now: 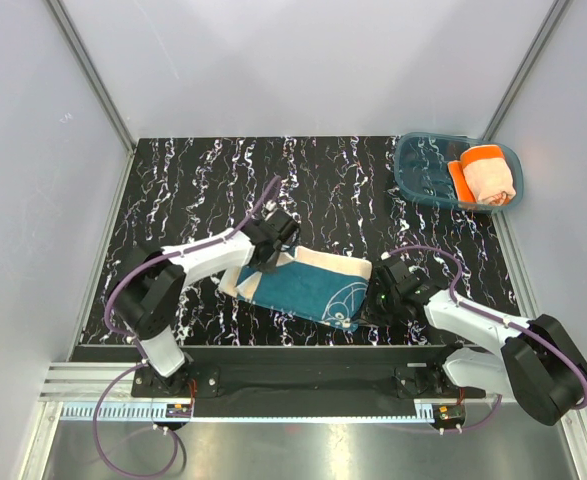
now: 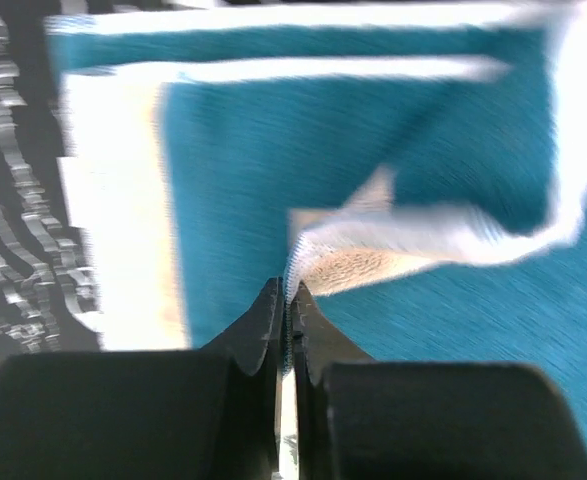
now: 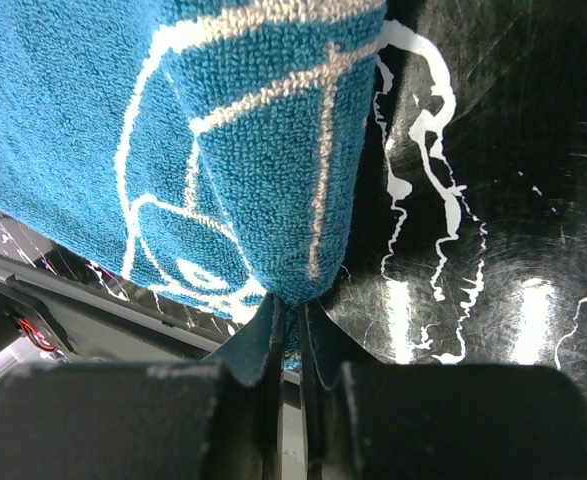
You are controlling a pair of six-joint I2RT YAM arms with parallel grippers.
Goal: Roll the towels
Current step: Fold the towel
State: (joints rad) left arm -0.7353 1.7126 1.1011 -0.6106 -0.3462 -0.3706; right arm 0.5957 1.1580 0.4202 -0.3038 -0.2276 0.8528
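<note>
The dark teal towel (image 1: 308, 288) lies spread on the black marbled table, cream back showing along its far edge. My left gripper (image 1: 270, 258) is at its far left corner, shut on the towel's cream-backed edge (image 2: 343, 262). My right gripper (image 1: 381, 296) is at the right end, shut on the teal towel's corner (image 3: 273, 180), which has a white line print. The orange towel (image 1: 485, 174) lies rolled in the blue tray (image 1: 423, 170) at the back right.
The black marbled table (image 1: 193, 190) ends at a metal rail near the arm bases. White walls close the left, back and right sides. The blue tray stands in the far right corner.
</note>
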